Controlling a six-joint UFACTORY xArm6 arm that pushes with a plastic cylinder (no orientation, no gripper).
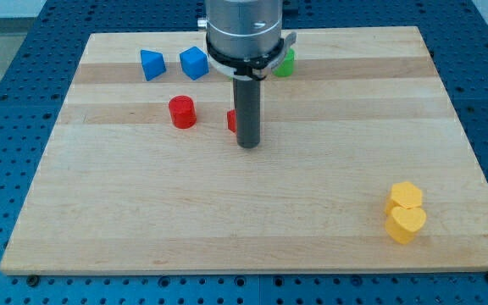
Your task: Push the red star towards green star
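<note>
A red block (pixel 231 120), mostly hidden behind the rod, shows as a sliver just left of it; its shape cannot be made out. A green block (pixel 285 63) peeks out to the right of the arm's body near the view's top; its shape is partly hidden. My tip (pixel 247 145) rests on the board just below and right of the red sliver, touching or nearly touching it. The green block lies up and to the right of the tip.
A red cylinder (pixel 182 112) stands left of the tip. Two blue blocks (pixel 152 64) (pixel 193 63) sit at the upper left. Two yellow blocks (pixel 407 195) (pixel 406 224) sit together at the lower right. The wooden board (pixel 142 212) lies on a blue perforated table.
</note>
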